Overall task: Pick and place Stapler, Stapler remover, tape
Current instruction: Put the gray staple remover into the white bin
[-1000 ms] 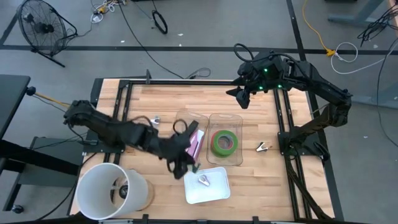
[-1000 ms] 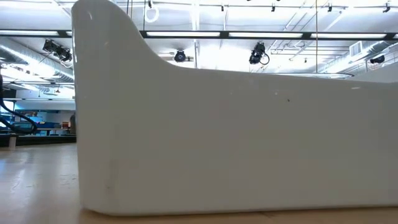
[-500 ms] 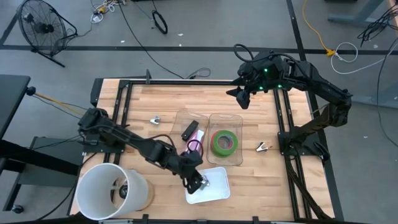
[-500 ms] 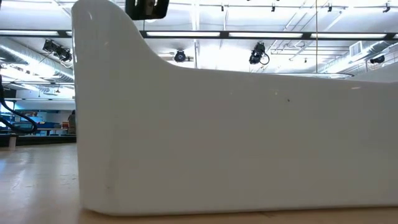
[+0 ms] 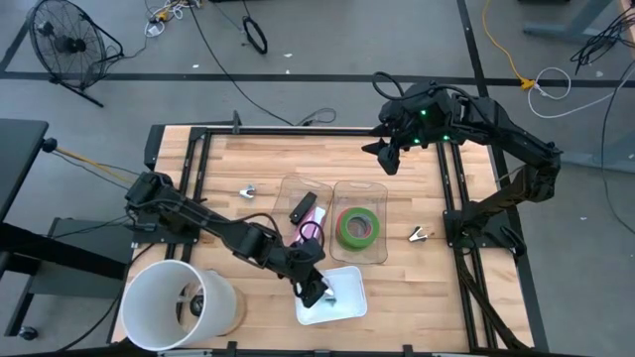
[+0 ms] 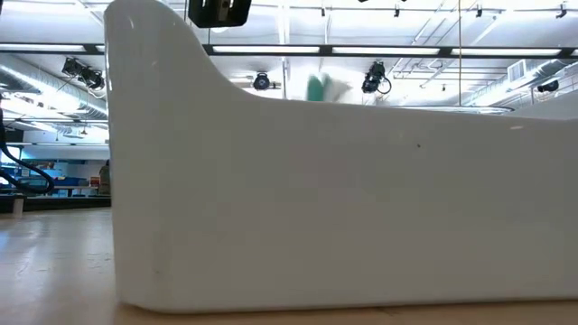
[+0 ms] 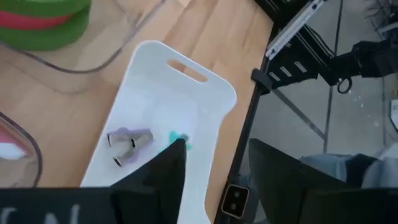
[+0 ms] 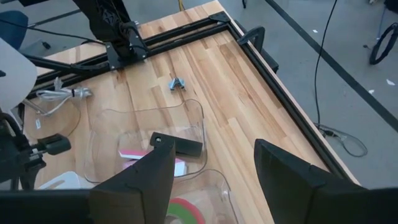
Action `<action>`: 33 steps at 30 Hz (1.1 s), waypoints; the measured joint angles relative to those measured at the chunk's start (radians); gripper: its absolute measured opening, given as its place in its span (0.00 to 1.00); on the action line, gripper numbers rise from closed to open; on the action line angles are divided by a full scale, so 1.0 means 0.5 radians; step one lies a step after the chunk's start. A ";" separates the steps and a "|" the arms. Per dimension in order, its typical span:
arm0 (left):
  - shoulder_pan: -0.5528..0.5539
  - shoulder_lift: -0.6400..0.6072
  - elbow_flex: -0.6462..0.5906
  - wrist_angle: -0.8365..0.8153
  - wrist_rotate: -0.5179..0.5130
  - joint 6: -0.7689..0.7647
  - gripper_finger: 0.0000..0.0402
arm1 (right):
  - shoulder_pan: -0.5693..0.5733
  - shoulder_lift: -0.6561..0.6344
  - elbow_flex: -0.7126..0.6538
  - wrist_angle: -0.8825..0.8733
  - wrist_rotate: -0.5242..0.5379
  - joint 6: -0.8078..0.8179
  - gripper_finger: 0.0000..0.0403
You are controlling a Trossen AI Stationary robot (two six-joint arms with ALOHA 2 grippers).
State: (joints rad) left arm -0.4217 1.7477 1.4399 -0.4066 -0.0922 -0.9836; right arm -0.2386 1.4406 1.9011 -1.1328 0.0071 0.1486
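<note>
Left gripper (image 5: 316,291) over white tray (image 5: 347,302), fingers parted, nothing pinched; small green blur below it, possibly something falling. Staple remover (image 7: 129,144) lies in tray. Green-red tape (image 5: 357,227) in clear bin. Right gripper (image 5: 389,159) spread, hovering over the bench's far side.

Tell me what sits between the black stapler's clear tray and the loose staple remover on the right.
In the high view, the clear tray holding green tape lies between them.

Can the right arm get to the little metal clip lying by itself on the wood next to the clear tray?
Probably yes. The clip lies alone on the bare wood beside the clear tray, with nothing covering it. The right gripper hangs open above the far part of the table, on that same side, so it would only have to come down and back.
</note>
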 joint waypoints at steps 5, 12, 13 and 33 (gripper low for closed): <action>0.002 0.000 0.000 0.006 -0.113 -0.002 0.47 | 0.000 0.000 0.000 0.000 0.000 -0.001 0.55; 0.153 -0.107 0.000 -0.013 -0.306 -0.053 0.42 | 0.000 0.000 0.000 0.001 0.000 -0.004 0.55; 0.187 -0.141 0.000 -0.040 -0.338 -0.052 0.41 | 0.000 0.000 0.000 0.001 0.000 -0.005 0.55; 0.804 -0.676 -0.043 -2.248 -0.784 0.246 0.33 | 0.001 0.000 0.000 -0.027 0.005 0.016 0.55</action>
State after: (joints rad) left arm -0.0197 1.4096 1.4185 -1.5306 -0.4844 -0.8605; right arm -0.2382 1.4406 1.9011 -1.1461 0.0093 0.1566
